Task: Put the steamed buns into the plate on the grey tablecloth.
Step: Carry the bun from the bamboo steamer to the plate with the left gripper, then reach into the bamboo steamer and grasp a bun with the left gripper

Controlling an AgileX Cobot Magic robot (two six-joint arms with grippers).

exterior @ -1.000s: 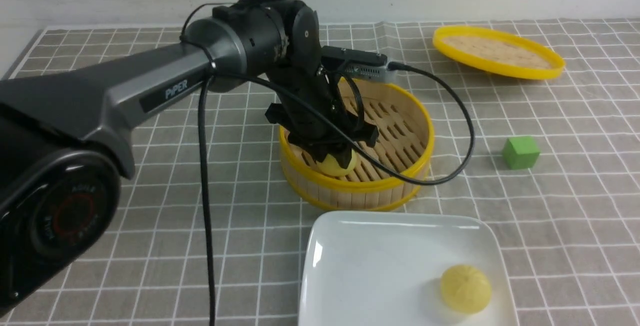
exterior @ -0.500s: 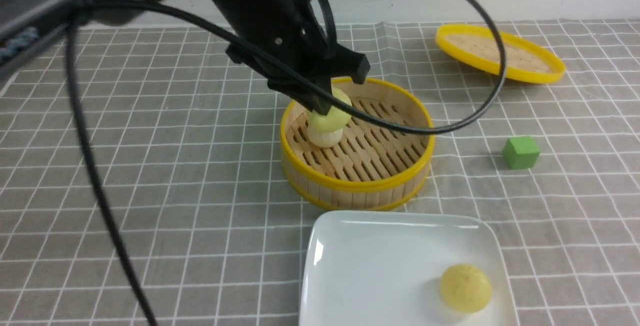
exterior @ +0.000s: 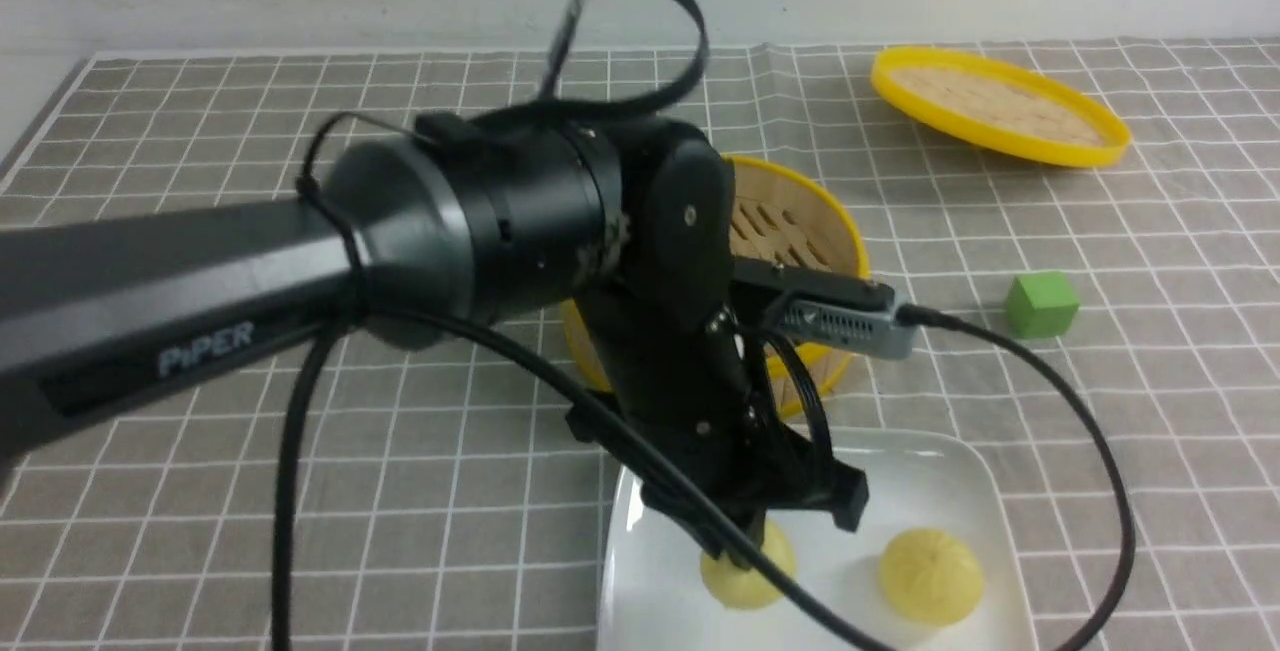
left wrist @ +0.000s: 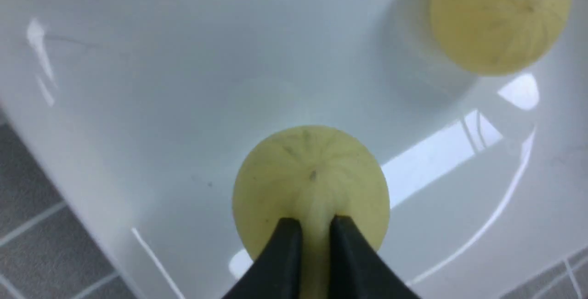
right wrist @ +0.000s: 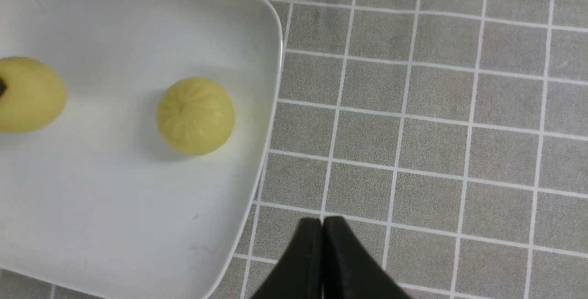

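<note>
Front view puts the left hand (exterior: pixel 745 556) low over the large glossy white square plate (exterior: pixel 940 451), which lies at the near edge of the bench on the grey tablecloth with thin white grid lines (exterior: pixel 300 481). The left wrist view shows its two black fingers (left wrist: pixel 280 253) drawn nearly together, pinching a fold at the edge of a small pale yellow dome-shaped steamed bun (left wrist: pixel 312 175). That bun looks to be resting on the plate's floor, or just above it. A second pale yellow bun (exterior: pixel 930 576) sits free on the plate, near the first but apart from it.

So the step in hand seems to be setting down this bun. Next the fingers need to part enough to let go of the soft fold, then rise straight up without dragging the bun or knocking its neighbour.

The right hand (right wrist: pixel 321 220) hangs over bare cloth just beside the plate, fingers pressed together and holding nothing.

Behind the plate, the round yellow-rimmed bamboo steamer basket (exterior: pixel 800 221) is mostly hidden by the left arm, so I cannot tell whether a bun remains inside. The flat yellow-rimmed lid (exterior: pixel 1000 106) and the green cube (exterior: pixel 1042 304) lie well clear. A black cable (exterior: pixel 1100 491) loops near the plate's right corner and might snag as the arm lifts
</note>
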